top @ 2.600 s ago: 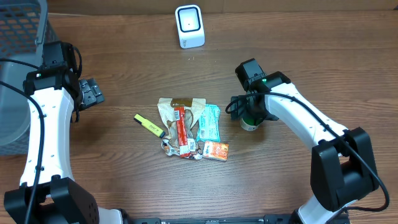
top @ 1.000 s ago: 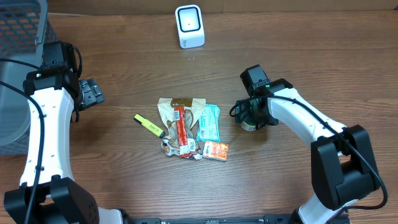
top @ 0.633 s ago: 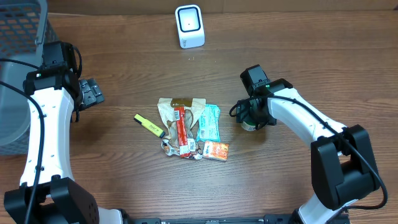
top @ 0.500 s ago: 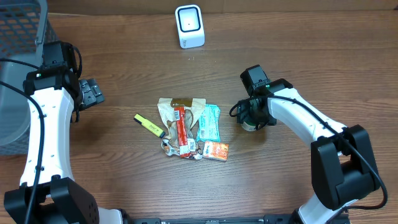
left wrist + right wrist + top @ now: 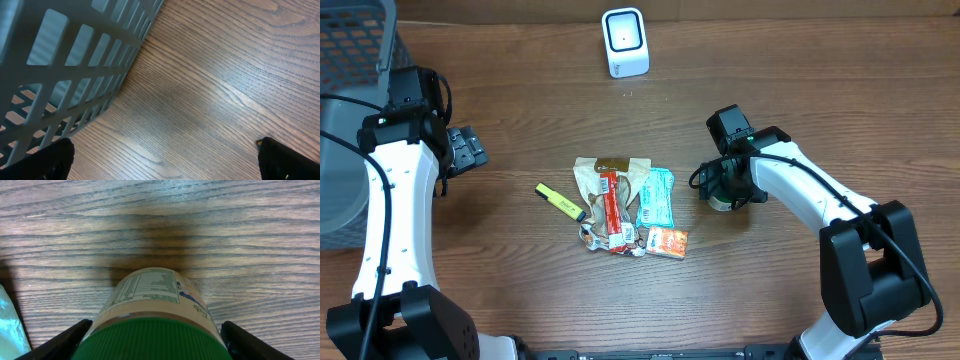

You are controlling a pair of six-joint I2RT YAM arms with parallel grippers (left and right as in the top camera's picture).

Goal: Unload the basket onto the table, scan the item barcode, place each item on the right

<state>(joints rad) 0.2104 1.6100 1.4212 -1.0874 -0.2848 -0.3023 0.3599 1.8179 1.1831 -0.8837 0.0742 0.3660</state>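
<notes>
Heap of snack packets [image 5: 625,205] mid-table [image 5: 800,80], green-lidded jar [image 5: 150,295] upright just right of it, right gripper [image 5: 152,335] with 2 fingers flanking the lid, grip unclear, left gripper [image 5: 165,160] spread wide beside grey basket [image 5: 65,75], white scanner [image 5: 624,42] at far edge.

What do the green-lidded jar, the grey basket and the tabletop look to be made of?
The jar body is hidden under a glossy printed label, paper or film; plastic or glass beneath, unclear. Its lid looks like matte green plastic. The basket seems moulded grey plastic, judging by its even lattice. The tabletop shows brown grain with a soft sheen: wood or wood-look laminate.
</notes>
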